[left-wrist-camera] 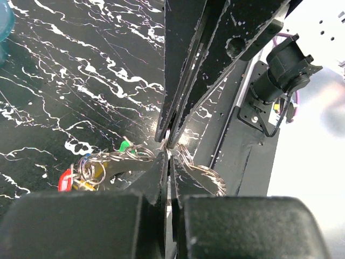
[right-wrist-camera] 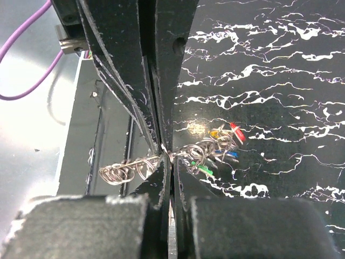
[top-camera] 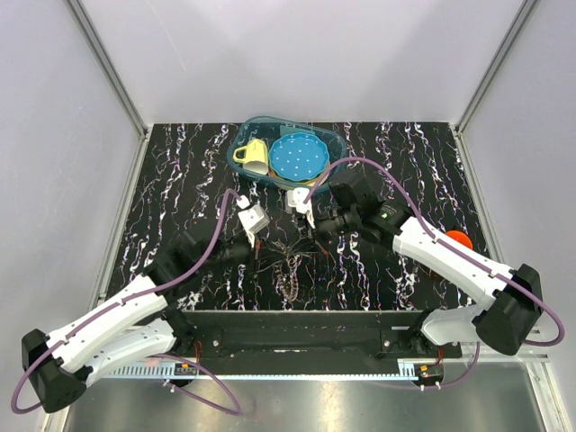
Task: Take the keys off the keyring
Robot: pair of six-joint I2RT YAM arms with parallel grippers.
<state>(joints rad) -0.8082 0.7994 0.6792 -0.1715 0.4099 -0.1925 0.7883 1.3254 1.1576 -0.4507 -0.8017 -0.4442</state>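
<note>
The keyring (top-camera: 288, 256) hangs between my two grippers above the black marbled table (top-camera: 180, 171). Its grey-brown fob (top-camera: 290, 283) trails toward the near edge. My left gripper (left-wrist-camera: 168, 150) is shut on the thin metal ring. The green key (left-wrist-camera: 125, 145), red key (left-wrist-camera: 65, 181) and yellow key (left-wrist-camera: 82, 184) bunch to its left, and the fob (left-wrist-camera: 207, 174) lies to its right. My right gripper (right-wrist-camera: 167, 155) is shut on the same ring, tip to tip with the left. The red key (right-wrist-camera: 237, 131), yellow key (right-wrist-camera: 214, 133), blue key (right-wrist-camera: 230, 155) and green key (right-wrist-camera: 204, 169) are on its right, and the fob (right-wrist-camera: 123, 170) on its left.
A clear teal tub (top-camera: 335, 142) at the back middle holds a yellow cup (top-camera: 252, 155) and a blue plate (top-camera: 298, 156). An orange object (top-camera: 459, 238) sits behind the right arm. The black base rail (top-camera: 297, 328) runs along the near edge.
</note>
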